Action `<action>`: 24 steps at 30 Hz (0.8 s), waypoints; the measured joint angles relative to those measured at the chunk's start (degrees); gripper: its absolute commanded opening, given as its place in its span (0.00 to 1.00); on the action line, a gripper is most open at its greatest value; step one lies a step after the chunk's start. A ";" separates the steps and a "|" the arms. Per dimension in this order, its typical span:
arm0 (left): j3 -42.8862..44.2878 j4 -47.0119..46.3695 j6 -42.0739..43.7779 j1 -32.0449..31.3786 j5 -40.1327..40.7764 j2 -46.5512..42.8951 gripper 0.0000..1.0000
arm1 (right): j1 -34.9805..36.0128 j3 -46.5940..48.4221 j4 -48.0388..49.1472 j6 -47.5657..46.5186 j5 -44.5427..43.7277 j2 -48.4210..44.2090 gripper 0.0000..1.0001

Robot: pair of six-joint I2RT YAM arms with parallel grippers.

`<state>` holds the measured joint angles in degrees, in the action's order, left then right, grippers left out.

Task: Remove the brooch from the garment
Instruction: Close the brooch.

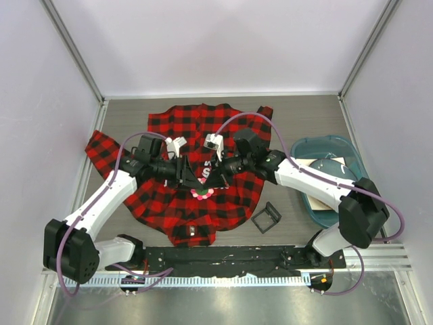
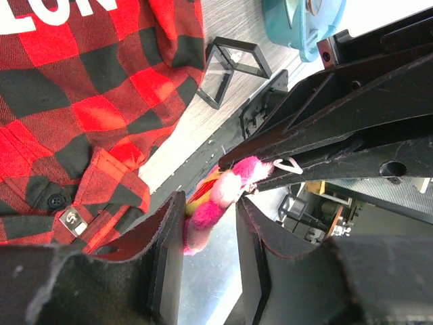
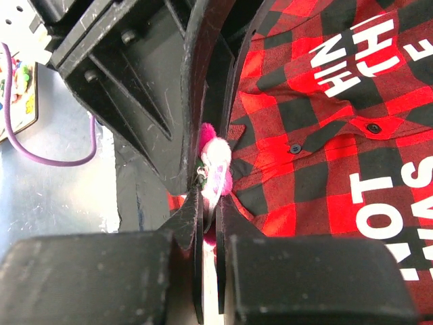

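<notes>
The garment (image 1: 183, 128) is a red-and-black check shirt spread flat mid-table; it also shows in the left wrist view (image 2: 81, 101) and the right wrist view (image 3: 325, 135). The brooch (image 1: 202, 193), a pink flower with a green centre, hangs over the shirt's lower front where both grippers meet. My right gripper (image 1: 210, 181) is shut on the brooch (image 3: 216, 166), its jaws (image 3: 210, 196) nearly closed around it. My left gripper (image 1: 194, 180) is open, with the brooch (image 2: 216, 203) hanging between its spread pads (image 2: 169, 257). I cannot tell whether the pin still catches the cloth.
A black square frame (image 1: 266, 217) lies on the table right of the shirt's hem, also in the left wrist view (image 2: 233, 61). A teal basin (image 1: 325, 172) stands at the right under my right arm. White walls enclose the table.
</notes>
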<state>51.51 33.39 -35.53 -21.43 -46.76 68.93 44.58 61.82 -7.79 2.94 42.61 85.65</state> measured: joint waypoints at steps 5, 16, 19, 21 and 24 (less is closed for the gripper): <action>0.00 0.00 0.02 -0.66 0.48 0.09 0.40 | 0.11 1.05 -1.40 -0.20 -0.35 0.52 0.01; -0.48 -0.94 -0.76 -1.09 2.93 -1.70 0.53 | 0.35 0.66 1.14 2.62 -1.75 0.96 0.01; -2.29 -2.36 -1.79 -1.05 4.90 -4.72 0.57 | 0.28 -1.88 5.90 6.27 -2.08 0.81 0.01; -3.80 -3.04 -2.10 -0.59 5.81 -7.15 0.58 | -0.48 -4.17 9.22 9.38 -2.03 0.50 0.01; -4.85 -3.15 -2.54 1.31 6.05 -10.36 0.58 | -2.03 -7.54 12.48 13.51 -2.38 0.09 0.01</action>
<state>46.65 30.24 -38.06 -20.12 -40.71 58.57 42.54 54.28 4.69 16.45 40.23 85.73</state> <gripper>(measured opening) 0.577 0.067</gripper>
